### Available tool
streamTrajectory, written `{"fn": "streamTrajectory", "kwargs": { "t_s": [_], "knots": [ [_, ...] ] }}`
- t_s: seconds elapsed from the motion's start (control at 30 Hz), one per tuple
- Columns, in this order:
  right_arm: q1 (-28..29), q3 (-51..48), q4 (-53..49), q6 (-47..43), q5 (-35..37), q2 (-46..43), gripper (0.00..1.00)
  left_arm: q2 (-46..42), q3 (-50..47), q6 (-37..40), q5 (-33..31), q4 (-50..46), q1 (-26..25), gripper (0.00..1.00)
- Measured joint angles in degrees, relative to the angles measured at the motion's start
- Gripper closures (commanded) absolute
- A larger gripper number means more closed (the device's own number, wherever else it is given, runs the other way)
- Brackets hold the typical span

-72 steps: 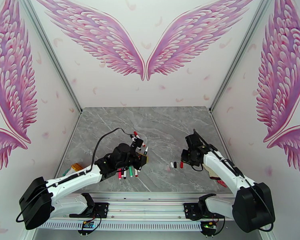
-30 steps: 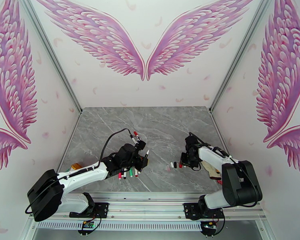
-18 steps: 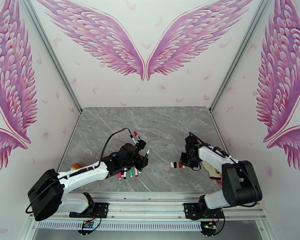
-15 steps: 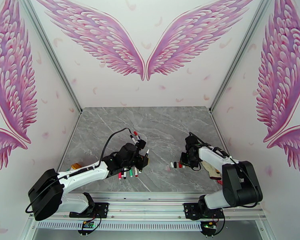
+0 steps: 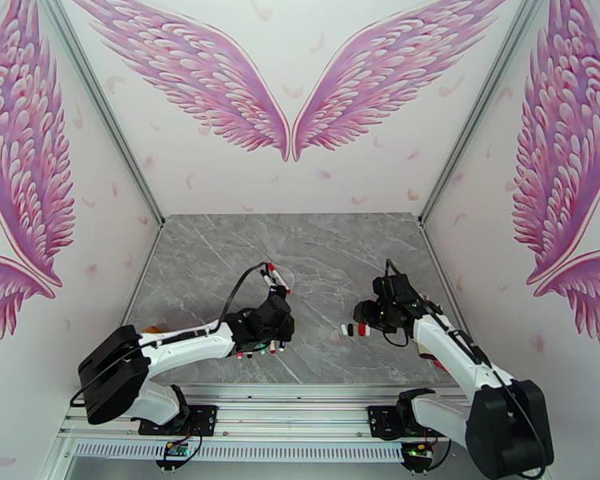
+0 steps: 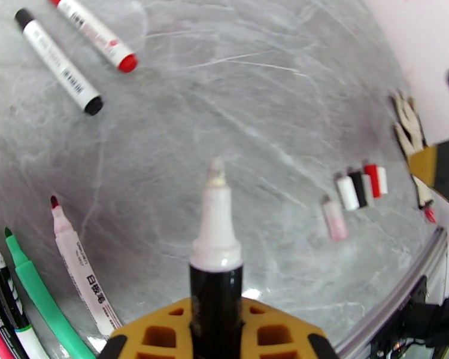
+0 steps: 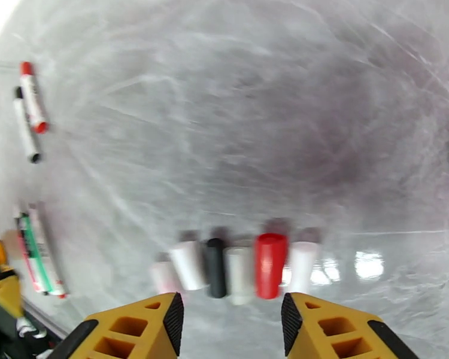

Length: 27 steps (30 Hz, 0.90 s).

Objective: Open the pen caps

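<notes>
The table (image 5: 324,250) is showing a smooth, glossy grey marble pattern with pale veins. Six stubby cylindrical pen caps (image 7: 239,273) are lying on it side by side in a tight row: a pale pinkish one, a white, a black, a greyish white, a shiny red cap (image 7: 270,264) and another white. The right gripper (image 7: 230,321), with yellow cut-out fingertips, is hanging just at the near side of this row, its jaws spread wide and grasping nothing; the red cap and its greyish neighbour are sitting opposite the gap. The left gripper (image 6: 215,323) is clenching the held pen (image 6: 215,234), a black barrel with a white tapered collar and a dull felt nib, pointing out over the stone. Beside it, four slim uncapped pens (image 6: 81,264) are lying close together: a white barrel with a red nib, a green one, a black-nibbed, mostly black one and a pinkish-red one at the edge. Two capped pens (image 6: 60,61), one red-ended and one black-ended, are lying farther off, well apart from the caps.
</notes>
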Motion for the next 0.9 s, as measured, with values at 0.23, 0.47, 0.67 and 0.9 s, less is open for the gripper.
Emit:
{"fn": "streamTrajectory", "kwargs": {
  "t_s": [0.23,0.47,0.67,0.9],
  "knots": [
    [1.4,-3.6,7.2,1.1,-13.3,-3.2,0.17,6.7,4.0,-5.6,-4.6,-3.9,-0.2,0.89],
    [2.9,-5.8,9.5,2.0,-18.9,-4.7,0.01,10.7,6.5,-8.4,-6.7,-7.3,-0.3,0.89],
    [3.0,-5.8,10.9,2.4,-20.6,-5.5,0.01,14.1,9.0,-8.6,-7.6,-10.3,-0.3,0.87],
    [3.0,-5.8,11.2,2.9,-20.8,-5.5,0.01,15.5,10.4,-8.4,-8.5,-12.8,-0.3,0.79]
  ]
}}
